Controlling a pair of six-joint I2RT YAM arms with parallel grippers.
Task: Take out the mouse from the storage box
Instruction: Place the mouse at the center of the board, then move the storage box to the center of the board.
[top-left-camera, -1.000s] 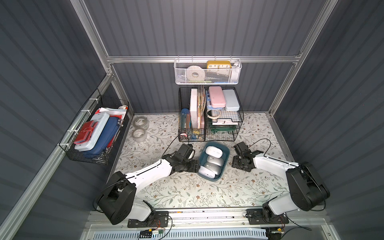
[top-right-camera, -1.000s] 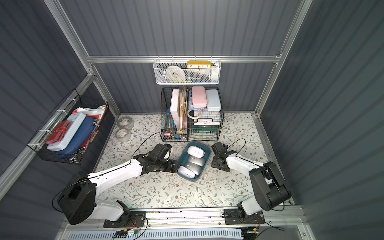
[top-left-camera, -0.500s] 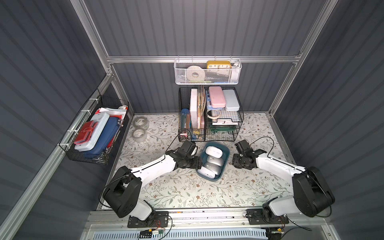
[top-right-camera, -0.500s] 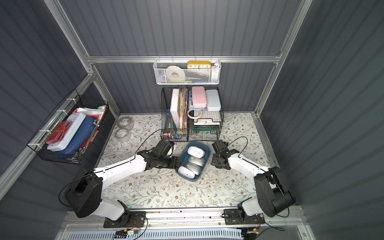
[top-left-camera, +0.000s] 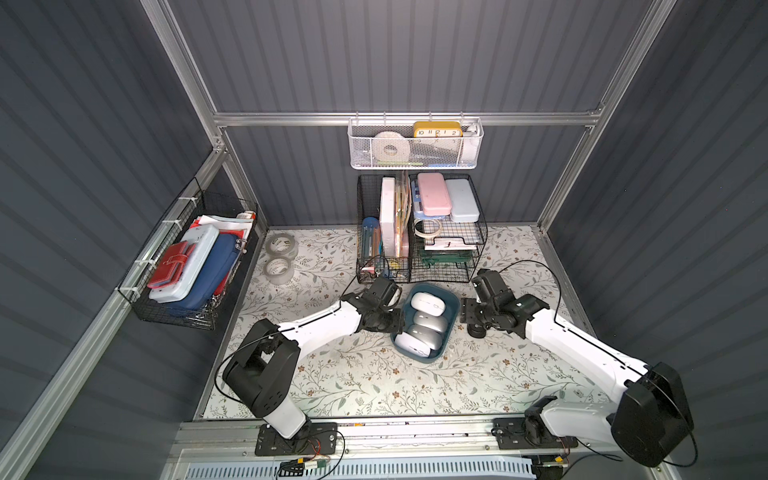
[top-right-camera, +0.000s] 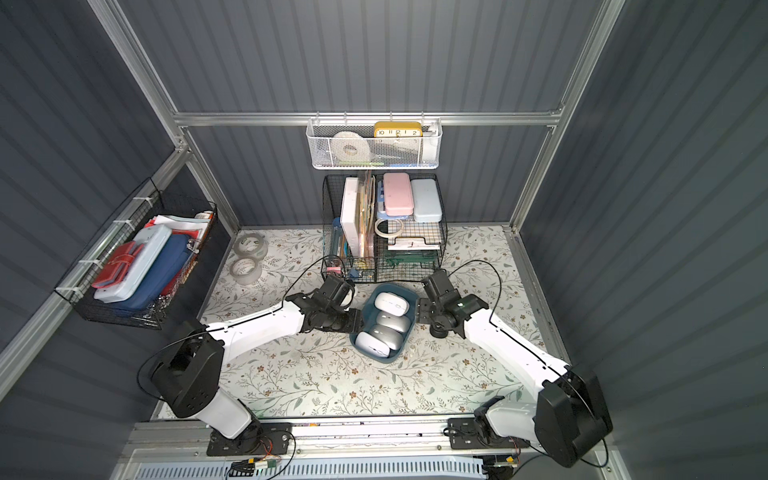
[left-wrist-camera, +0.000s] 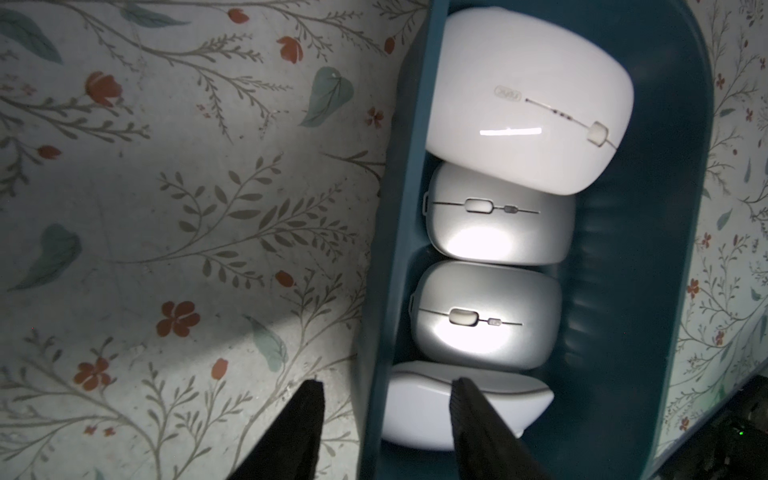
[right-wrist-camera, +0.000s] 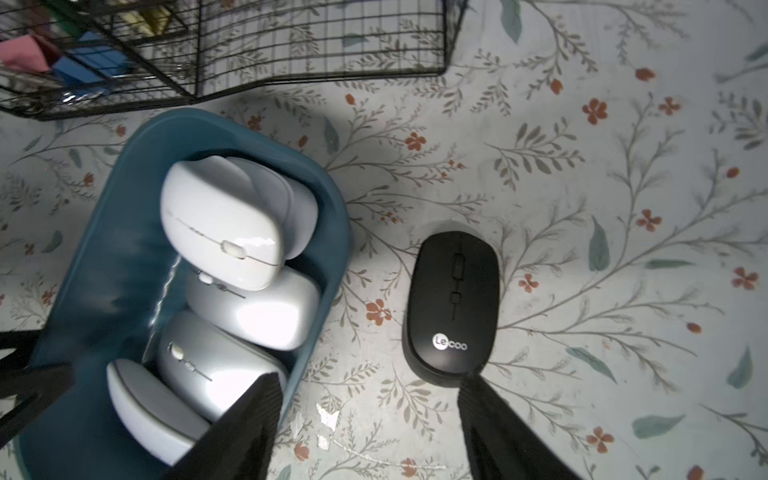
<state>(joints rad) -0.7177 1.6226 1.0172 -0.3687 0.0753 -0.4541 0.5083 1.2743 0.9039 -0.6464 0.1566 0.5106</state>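
**Black mouse (right-wrist-camera: 451, 303) out on the mat, five pale mice (top-left-camera: 428, 322) in the storage box (left-wrist-camera: 648, 291)**

Nearest me, the left gripper (left-wrist-camera: 386, 382) straddles the teal box's long wall. Its fingers are apart, one over the floral mat (top-left-camera: 374, 374) and one above the nearest white mouse (left-wrist-camera: 415, 415), gripping nothing. The pale mice lie in a row inside. Just past the opposite wall the black mouse rests on the mat, with the right gripper (right-wrist-camera: 369, 377) spread wide and empty at its tail. So one mouse looks done; the other five may remain. Behind stand the black wire organisers (top-left-camera: 446, 272).
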